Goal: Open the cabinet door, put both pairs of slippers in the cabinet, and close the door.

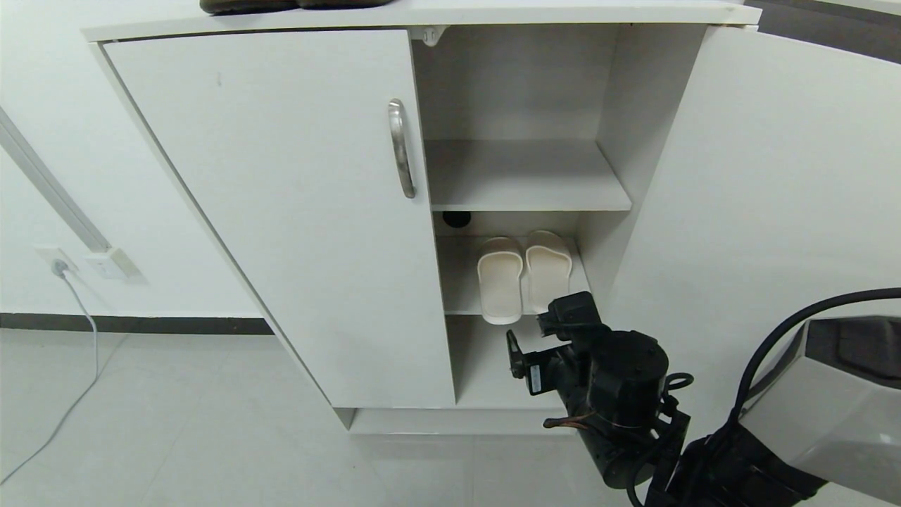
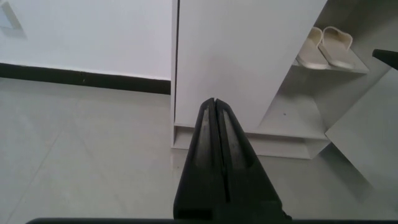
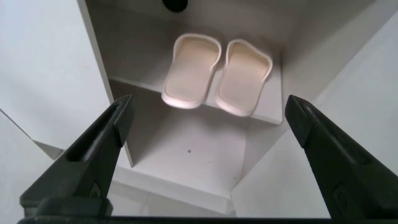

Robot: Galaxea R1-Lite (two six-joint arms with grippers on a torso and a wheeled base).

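slippers (image 3: 194,70) ahead of parted jaws

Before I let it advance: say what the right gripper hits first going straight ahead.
Likely the front edge of the white cabinet shelf, or the heels of the pair of cream slide slippers lying on it; the right gripper, fingers open, aims about there. Depth is unclear.

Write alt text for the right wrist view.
A pair of cream slippers sits side by side on a white cabinet shelf, framed by the open right gripper in front of the cabinet.
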